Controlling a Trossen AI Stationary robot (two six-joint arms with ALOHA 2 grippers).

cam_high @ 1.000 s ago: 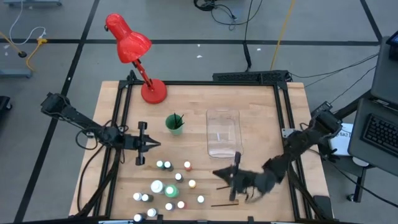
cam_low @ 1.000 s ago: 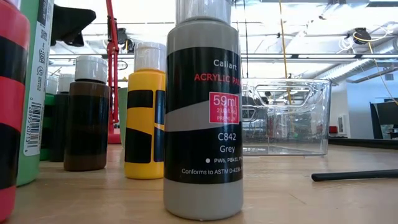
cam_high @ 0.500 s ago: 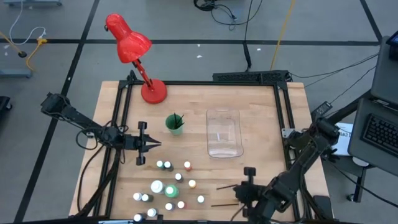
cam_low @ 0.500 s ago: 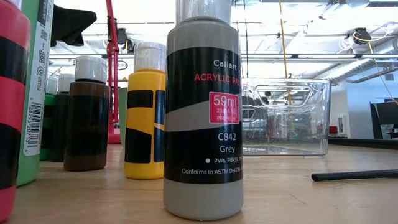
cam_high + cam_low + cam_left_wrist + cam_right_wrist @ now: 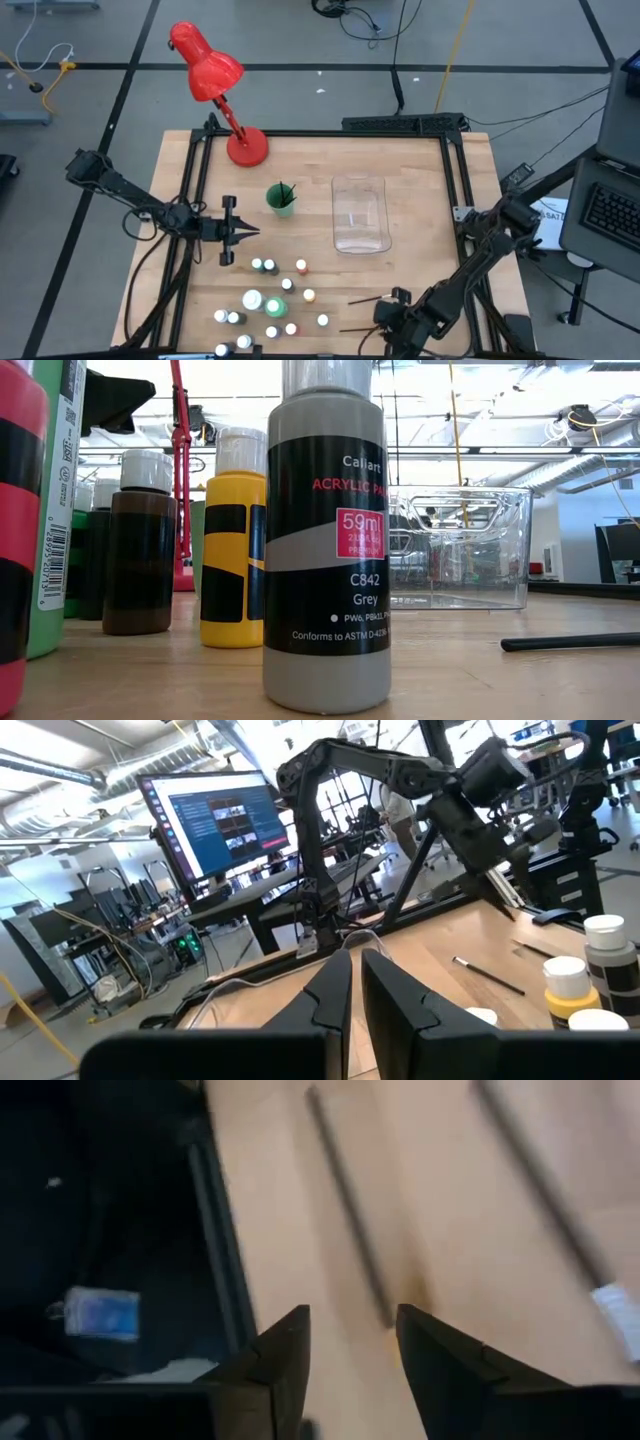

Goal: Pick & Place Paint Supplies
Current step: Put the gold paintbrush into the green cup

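Since a second ago the right hand (image 5: 392,318) has pulled back from the middle of the counter (image 5: 420,200) to its near edge, towards the near right corner, and its fingers (image 5: 285,1355) now stand apart with nothing between them. It hangs over two thin dark brushes (image 5: 362,300) lying flat on the wood, one just beyond the other; in the right wrist view a brush (image 5: 348,1210) runs away from the gap between the fingers.

Left of the brushes, along the near edge towards the near left corner, stands the cluster of small paint bottles (image 5: 272,300), all upright with white caps. From counter height a grey bottle (image 5: 326,550) fills the front, with a yellow one (image 5: 233,550) and a brown one (image 5: 139,545) behind it.

Past the bottles, the left hand (image 5: 248,232) hovers near the left edge, fingers (image 5: 330,1000) nearly together and empty.

Farther on, mid-counter, a green cup (image 5: 281,199) holds dark sticks, and a clear plastic box (image 5: 360,214) stands beside it towards the right. A red desk lamp (image 5: 215,85) has its base at the far left corner.
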